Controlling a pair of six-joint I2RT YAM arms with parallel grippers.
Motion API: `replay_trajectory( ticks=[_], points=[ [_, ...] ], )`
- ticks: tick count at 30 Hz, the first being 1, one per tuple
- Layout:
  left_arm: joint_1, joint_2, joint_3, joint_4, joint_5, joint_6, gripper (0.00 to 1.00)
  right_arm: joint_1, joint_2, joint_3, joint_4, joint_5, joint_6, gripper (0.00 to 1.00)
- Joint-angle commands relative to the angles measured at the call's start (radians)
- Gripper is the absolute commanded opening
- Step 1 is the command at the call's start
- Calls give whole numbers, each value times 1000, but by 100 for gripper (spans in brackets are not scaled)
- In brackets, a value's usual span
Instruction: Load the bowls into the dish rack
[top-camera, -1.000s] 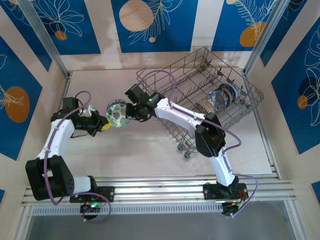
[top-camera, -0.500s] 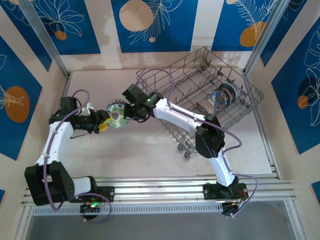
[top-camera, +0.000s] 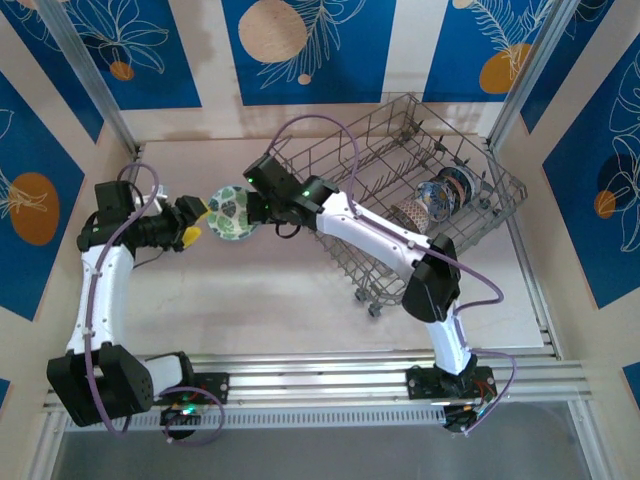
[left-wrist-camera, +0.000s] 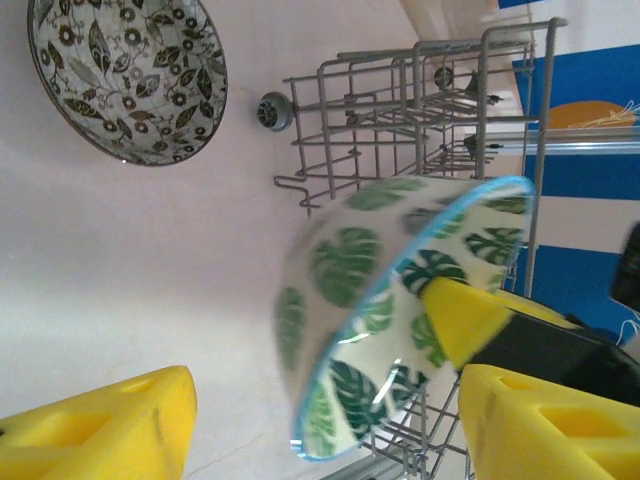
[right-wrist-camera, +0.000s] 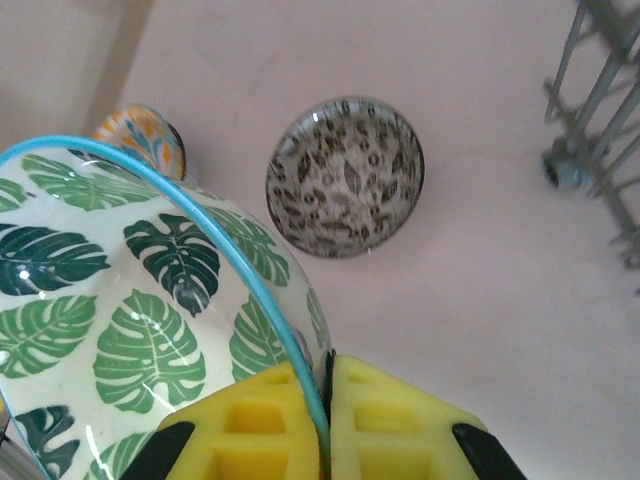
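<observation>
A cream bowl with green leaves and a blue rim (top-camera: 230, 212) hangs above the table, left of the dish rack (top-camera: 478, 222). My right gripper (top-camera: 254, 208) is shut on its rim, one yellow pad inside and one outside, as the right wrist view shows (right-wrist-camera: 328, 400). My left gripper (top-camera: 192, 222) stands open just left of the bowl, apart from it; its yellow fingers (left-wrist-camera: 100, 430) flank the tilted bowl (left-wrist-camera: 340, 270). A dark leaf-patterned bowl (right-wrist-camera: 345, 175) lies on the table below. Several bowls (top-camera: 445, 193) stand in the rack's right end.
A small orange-and-blue bowl (right-wrist-camera: 145, 140) sits on the table behind the held one. The rack's wheel (right-wrist-camera: 565, 170) and wire corner (left-wrist-camera: 400, 100) are close to the dark bowl (left-wrist-camera: 125, 75). Side walls border the table left and right.
My left gripper let go of the green-leaf bowl, opened and drew back to the left. The right gripper kept its grip and carried the bowl slightly toward the back.
</observation>
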Motion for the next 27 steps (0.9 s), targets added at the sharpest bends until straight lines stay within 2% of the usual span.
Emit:
replay_trajectory(
  ticks=[1,6,10,14,18,24,27],
  points=[
    [13,1,36,31,11,-22,73,-2,-60,98,52,93,-94,0],
    [12,20,42,53,7,-27,76,-29,-54,222,32,141,-186,0],
    [12,43,34,57,7,-15,76,-71,-106,244,28,180,-239,0],
    [10,70,13,90,13,-25,77,-116,-217,162,71,223,-316,0],
    [4,105,4,126,15,-43,77,-204,-353,38,67,233,-308,0],
    [-42,178,39,158,4,-51,78,-335,-517,-206,133,108,-219,0],
    [-90,215,83,158,-5,-49,78,-356,-531,-247,136,119,-229,0]
  ],
)
